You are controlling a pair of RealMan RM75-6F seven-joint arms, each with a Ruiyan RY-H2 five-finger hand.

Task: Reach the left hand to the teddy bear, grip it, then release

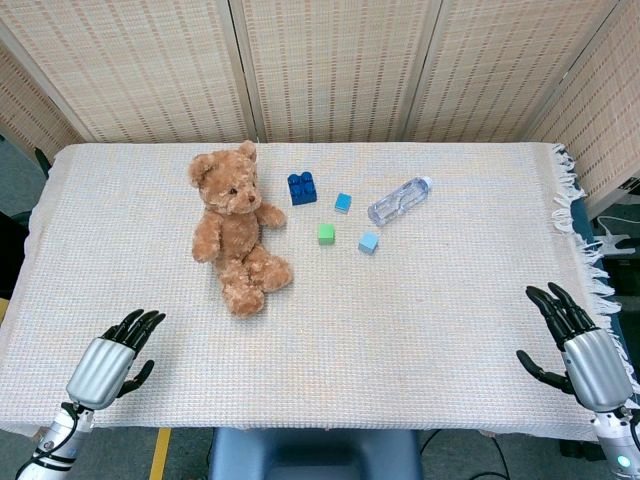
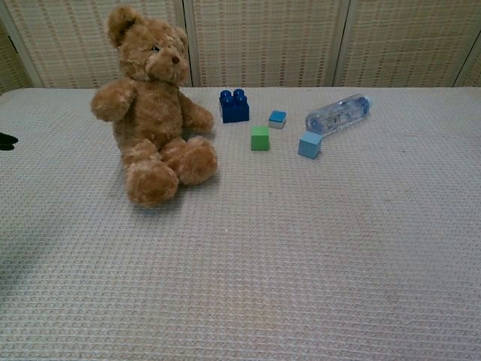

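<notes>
A brown teddy bear (image 1: 235,226) sits upright on the white cloth, left of the table's middle; in the chest view the teddy bear (image 2: 150,101) fills the upper left. My left hand (image 1: 112,358) hovers at the near left edge, well short of the bear, fingers apart and empty. My right hand (image 1: 577,340) hovers at the near right edge, fingers spread, holding nothing. Neither hand clearly shows in the chest view.
Right of the bear lie a dark blue brick (image 1: 302,188), a small blue cube (image 1: 343,202), a green cube (image 1: 326,233), a light blue cube (image 1: 369,242) and a clear plastic bottle (image 1: 399,200) on its side. Woven screens stand behind the table.
</notes>
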